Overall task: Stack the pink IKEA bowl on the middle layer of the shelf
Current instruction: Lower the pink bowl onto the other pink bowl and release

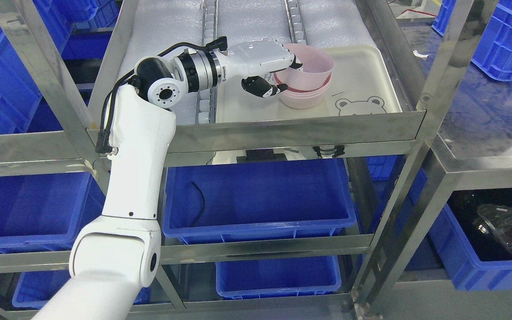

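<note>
My left arm comes up from the bottom left and reaches onto the metal shelf (282, 129). My left hand (269, 66) is holding the pink bowl (311, 62) by its rim. My fingers (295, 61) hook over the edge on the left side, and my thumb (262, 87) is below, just beside the bowls. The pink bowl is tilted a bit and sits inside another pink bowl (305, 98) under it. It is not all the way flat in it.

Both bowls are on a cream tray (362, 71) with a little bear face (360, 106) drawn on it. The tray lies on the shelf, on the right part.

Below the shelf there is a big blue bin (256, 200). A smaller blue bin (278, 275) sits lower down. More blue crates (505, 40) stand off to the sides.
</note>
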Robot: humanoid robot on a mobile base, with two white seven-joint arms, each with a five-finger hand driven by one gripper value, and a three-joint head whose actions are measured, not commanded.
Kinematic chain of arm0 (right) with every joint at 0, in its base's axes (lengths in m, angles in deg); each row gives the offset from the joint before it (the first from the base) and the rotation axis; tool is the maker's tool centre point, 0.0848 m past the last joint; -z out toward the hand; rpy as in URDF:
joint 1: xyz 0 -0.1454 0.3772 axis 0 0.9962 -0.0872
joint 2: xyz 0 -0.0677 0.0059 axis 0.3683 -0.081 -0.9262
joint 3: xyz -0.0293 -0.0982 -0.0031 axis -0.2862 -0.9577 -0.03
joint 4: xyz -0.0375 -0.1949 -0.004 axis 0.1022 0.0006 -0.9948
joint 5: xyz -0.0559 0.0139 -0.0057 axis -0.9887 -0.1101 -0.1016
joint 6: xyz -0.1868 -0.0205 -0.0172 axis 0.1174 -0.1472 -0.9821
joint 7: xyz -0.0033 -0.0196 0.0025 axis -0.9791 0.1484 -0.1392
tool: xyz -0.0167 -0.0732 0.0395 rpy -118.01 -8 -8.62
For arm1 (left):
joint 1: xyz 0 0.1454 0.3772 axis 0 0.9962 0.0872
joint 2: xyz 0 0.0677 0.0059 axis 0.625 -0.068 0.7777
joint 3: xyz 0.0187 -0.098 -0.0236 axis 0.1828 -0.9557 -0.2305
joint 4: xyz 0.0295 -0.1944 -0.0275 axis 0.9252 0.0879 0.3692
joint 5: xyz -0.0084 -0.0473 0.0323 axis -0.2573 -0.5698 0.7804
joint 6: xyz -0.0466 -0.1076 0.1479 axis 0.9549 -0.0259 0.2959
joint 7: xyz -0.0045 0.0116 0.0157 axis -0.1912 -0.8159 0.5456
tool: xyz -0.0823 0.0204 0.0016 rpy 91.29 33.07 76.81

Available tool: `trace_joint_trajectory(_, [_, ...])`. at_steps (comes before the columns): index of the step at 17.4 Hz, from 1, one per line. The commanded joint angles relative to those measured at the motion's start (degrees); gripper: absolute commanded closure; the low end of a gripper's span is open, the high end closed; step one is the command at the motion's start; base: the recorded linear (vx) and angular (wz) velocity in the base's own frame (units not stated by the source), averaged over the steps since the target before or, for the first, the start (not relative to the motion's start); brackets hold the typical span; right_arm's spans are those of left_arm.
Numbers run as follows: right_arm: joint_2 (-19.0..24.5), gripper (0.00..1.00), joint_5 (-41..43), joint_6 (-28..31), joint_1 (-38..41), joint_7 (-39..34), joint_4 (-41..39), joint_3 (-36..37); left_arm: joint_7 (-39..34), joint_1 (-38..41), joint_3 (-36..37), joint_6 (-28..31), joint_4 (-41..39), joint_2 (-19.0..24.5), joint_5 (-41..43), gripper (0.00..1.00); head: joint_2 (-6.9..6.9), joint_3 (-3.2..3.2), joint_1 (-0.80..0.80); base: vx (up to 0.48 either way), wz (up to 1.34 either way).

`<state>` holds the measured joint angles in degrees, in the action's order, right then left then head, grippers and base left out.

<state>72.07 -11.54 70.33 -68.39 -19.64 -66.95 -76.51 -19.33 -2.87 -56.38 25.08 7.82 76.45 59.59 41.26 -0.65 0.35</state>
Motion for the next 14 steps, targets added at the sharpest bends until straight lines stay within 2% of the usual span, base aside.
trace_joint_trajectory(1, [-1.0,0.0,0.0,0.0,0.3,0.0,-1.0,0.0,0.0,-0.9,1.4,0.0,2.7,1.0,0.4,0.48,0.0,0.0,0.0,0.0,0.0])
trace_joint_trajectory(2, [-1.0,0.0,0.0,0.0,0.2,0.0,-1.0,0.0,0.0,-1.3,1.3,0.0,2.7,1.0,0.2,0.46,0.0,0.0,0.0,0.0,0.0])
trace_joint_trajectory(7, [-1.0,0.0,0.0,0.0,0.3,0.0,-1.0,0.0,-0.3,-3.0,-1.6,0.0,-0.7,1.0,-3.0,0.2,0.0,0.0,0.0,0.0,0.0])
trace_joint_trajectory(10, [-1.0,0.0,0.0,0.0,0.3,0.0,-1.0,0.0,1.7,-4.1,-1.9,0.0,-3.1,1.0,-13.5,0.16,0.0,0.0,0.0,0.0,0.0])
trace_joint_trajectory(14, [-1.0,0.0,0.0,0.0,0.3,0.0,-1.0,0.0,-0.1,-3.4,0.2,0.1,-8.0,1.0,-28.0,0.12,0.0,0.0,0.0,-0.002,0.01])
